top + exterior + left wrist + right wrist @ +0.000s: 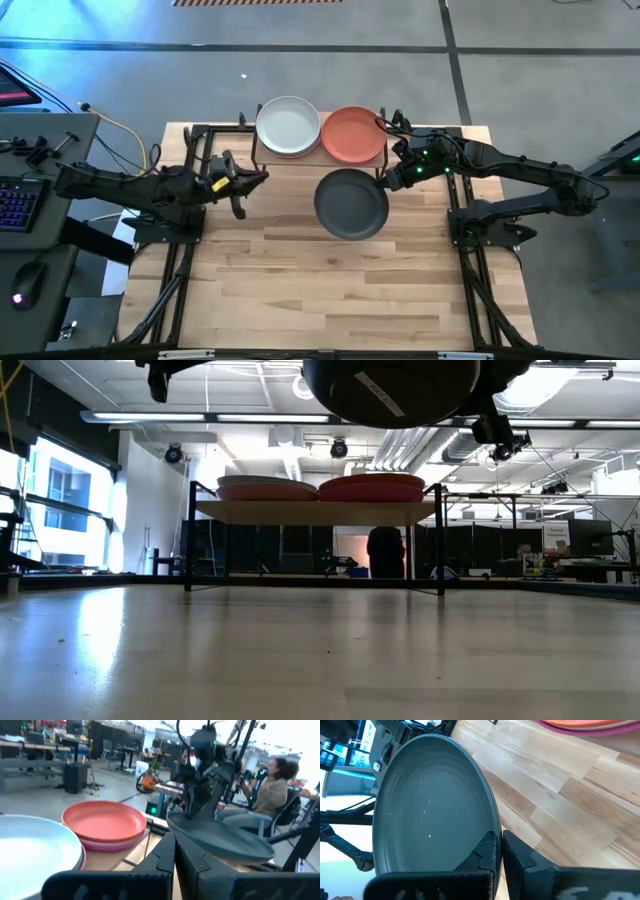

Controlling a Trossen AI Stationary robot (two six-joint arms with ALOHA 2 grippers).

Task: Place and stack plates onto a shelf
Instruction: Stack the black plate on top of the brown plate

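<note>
A dark grey plate (351, 203) hangs over the table just in front of the shelf (315, 512), with my right gripper (383, 180) shut on it. The shelf's top carries a white plate (288, 125) on the left, topping a stack (265, 488). On the right a terracotta plate (352, 135) lies on a pink one (112, 843). My left gripper (262, 178) is shut on nothing and points level toward the grey plate from the table's left. My right gripper pinches the dark grey plate's rim (492, 822) on the side toward the table's far right. One finger (487, 851) lies on the plate's inner face and the other outside the rim. The fingers slant down from the right. The plate is lifted clear of the table, nearly level.
Black frame rails (200, 150) run along the table's left and right sides by the arm bases. The wooden tabletop (330, 280) stretches toward the near edge. A seated person (272, 790) shows in the room beyond the table.
</note>
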